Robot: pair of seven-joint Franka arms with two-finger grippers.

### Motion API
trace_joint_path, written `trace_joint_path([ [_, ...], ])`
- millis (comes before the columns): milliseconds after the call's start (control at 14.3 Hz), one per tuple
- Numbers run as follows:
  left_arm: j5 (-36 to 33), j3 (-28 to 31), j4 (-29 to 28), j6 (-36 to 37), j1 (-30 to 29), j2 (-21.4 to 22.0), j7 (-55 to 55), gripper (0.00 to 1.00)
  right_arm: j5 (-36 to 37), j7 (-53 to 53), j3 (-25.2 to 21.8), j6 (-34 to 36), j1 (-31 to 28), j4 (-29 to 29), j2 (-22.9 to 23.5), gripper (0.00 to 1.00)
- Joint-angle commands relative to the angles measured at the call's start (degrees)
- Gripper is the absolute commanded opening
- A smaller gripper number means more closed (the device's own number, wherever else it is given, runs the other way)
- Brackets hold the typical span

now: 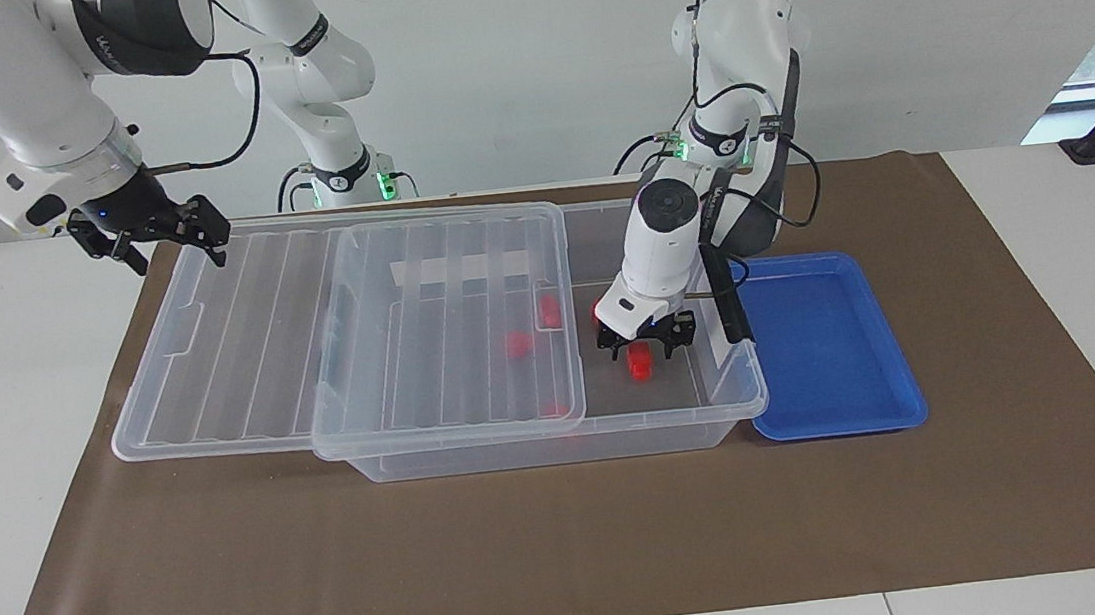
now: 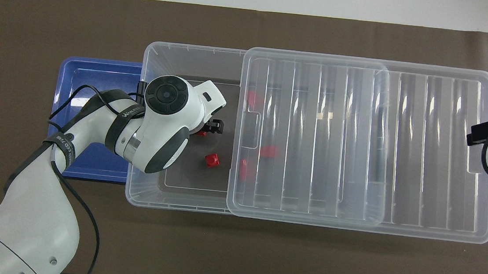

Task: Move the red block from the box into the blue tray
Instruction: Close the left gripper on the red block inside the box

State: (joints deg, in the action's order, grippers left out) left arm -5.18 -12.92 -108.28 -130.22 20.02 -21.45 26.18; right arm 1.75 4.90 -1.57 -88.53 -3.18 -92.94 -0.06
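My left claw (image 1: 648, 343) down inside the clear box (image 1: 717, 402)
Fingers spread, straddling a red block (image 1: 640, 363) on the floor; my right claw (image 1: 161, 239), open, waits over the slid-aside lid (image 1: 249, 336).

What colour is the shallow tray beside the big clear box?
Bright blue; the tray shows best in the facing view.

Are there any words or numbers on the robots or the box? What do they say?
Grey band on the left arm: small white lettering, too blurred to read for sure.
Strap lower on that arm: small print, too blurred to read.
White strip on the box: no writing shows.
Blue tray: no writing.
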Motion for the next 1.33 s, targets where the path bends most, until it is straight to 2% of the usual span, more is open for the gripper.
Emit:
trace_joint_path([
  [0, -1.32, 0.7, -1.93, -2.67, 0.81, 0.27, 3.08, 0.66, 0.89, -0.94, 0.25, -0.76, -0.16, -1.37, -1.08, 1.0],
  [70, -1.32, 0.7, -2.11, -2.67, 0.81, 0.36, 4.13, 0.41, 0.89, -0.94, 0.25, -0.76, -0.24, -1.37, -1.08, 1.0],
  [140, -1.32, 0.61, -2.11, -2.67, 0.9, 0.36, 4.84, 0.09, 0.89, -0.94, 0.25, -0.76, -0.16, -1.37, -1.08, 1.0],
  [210, -1.32, 0.61, -2.2, -2.67, 1.07, 0.44, 5.71, 0.0, 0.89, -0.86, 0.25, -0.68, -0.24, -1.37, -1.08, 1.0],
  [489, -1.32, 0.79, -1.67, -1.8, 0.72, 1.49, 7.04, 0.0, 0.89, -0.33, 0.25, -1.2, -0.59, -1.28, -0.99, 1.0],
  [559, -1.32, 0.79, -1.85, -0.92, 0.72, 3.24, 7.13, 0.0, 0.89, -0.07, 0.17, -2.42, -0.86, -1.54, -1.08, 0.82],
  [699, -1.32, 0.7, -1.76, 1.71, 0.63, 6.31, 7.22, 0.0, 1.06, 0.02, -0.01, -2.61, -1.12, -1.72, -1.08, 0.0],
  [838, -1.32, 0.7, -1.5, 5.57, 0.72, 9.57, 7.13, 0.0, 1.07, 1.07, -0.45, -3.31, -1.47, -2.85, -1.52, 0.0],
  [978, -1.32, 0.61, -1.41, 8.48, 0.63, 13.43, 7.04, 0.0, 1.06, 5.01, -0.62, -8.64, -2.7, -6.62, -2.74, 0.0],
  [1258, -1.23, 1.4, -1.32, 16.38, -0.67, 21.34, 6.16, 0.0, 1.06, 9.33, -0.89, -11.84, -7.62, -8.66, -2.23, 0.0],
])
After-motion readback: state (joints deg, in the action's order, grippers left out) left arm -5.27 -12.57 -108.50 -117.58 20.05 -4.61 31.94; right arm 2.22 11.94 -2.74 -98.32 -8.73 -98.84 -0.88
